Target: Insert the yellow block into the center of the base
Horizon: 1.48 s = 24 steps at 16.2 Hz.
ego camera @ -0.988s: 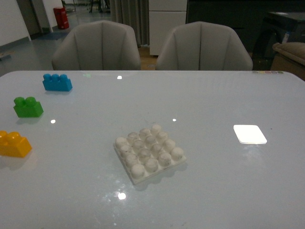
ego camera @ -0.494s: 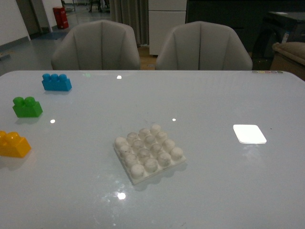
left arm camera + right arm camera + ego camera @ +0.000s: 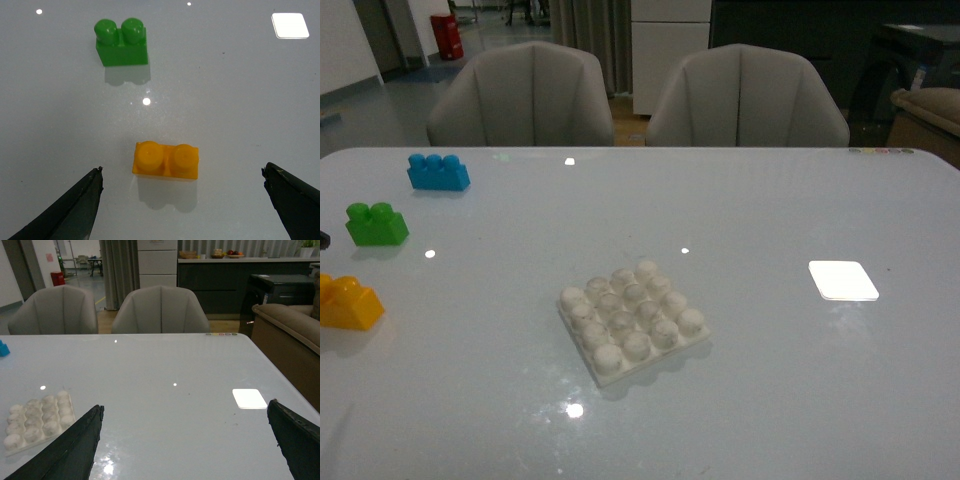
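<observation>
Left gripper [image 3: 182, 171]: jaws spread wide, nothing held, and both dark fingers [image 3: 75, 207] are clear of every object. The yellow block [image 3: 166, 160] lies flat on the table [image 3: 240, 110], studs up, in the open gap between the two fingers. It is about level with their tips, touches neither, and sits nearer one finger than the other. How high the fingertips stand above the table surface cannot be told. The green brick [image 3: 121, 42] stands ahead of this gripper, beyond the yellow block and well apart from it. Right gripper [image 3: 185, 407]: jaws likewise spread wide and empty, over bare table surface. The base [image 3: 37, 415] lies ahead of the right gripper and off to the side of one finger, outside the gap, flat on the table with no brick on its studs. In the front view it sits well apart from the yellow block, which is at the table's edge of view on the left arm's side. The white patch [image 3: 249, 398] lies ahead of the right gripper toward its other finger. The blue brick [image 3: 438, 172] stands farthest out, beyond the green brick. Neither gripper can be made out clearly in the front view.
</observation>
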### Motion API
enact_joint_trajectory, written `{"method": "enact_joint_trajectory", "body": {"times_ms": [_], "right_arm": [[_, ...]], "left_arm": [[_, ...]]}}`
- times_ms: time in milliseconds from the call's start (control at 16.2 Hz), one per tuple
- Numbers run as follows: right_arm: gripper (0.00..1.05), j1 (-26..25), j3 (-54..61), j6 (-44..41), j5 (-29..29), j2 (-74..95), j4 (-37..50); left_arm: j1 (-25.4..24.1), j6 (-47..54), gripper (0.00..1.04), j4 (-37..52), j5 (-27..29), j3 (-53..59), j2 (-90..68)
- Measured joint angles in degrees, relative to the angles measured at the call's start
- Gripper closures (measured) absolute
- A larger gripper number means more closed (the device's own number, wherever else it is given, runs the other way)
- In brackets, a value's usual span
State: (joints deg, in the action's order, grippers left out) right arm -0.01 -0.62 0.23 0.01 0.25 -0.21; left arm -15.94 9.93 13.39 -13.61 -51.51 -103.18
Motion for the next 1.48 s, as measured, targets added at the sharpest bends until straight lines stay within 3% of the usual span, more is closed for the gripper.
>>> {"method": "enact_joint_trajectory", "body": {"times_ms": [802, 1481], "right_arm": [[0.06, 0.0, 0.0, 0.0, 0.0, 0.0, 0.0], [0.06, 0.0, 0.0, 0.0, 0.0, 0.0, 0.0]], "left_arm": [[-0.8, -0.9, 0.07, 5.7, -4.7, -6.1, -12.9], [-0.5, -2.1, 0.07, 6.9, -4.8, -9.6, -19.5]]}}
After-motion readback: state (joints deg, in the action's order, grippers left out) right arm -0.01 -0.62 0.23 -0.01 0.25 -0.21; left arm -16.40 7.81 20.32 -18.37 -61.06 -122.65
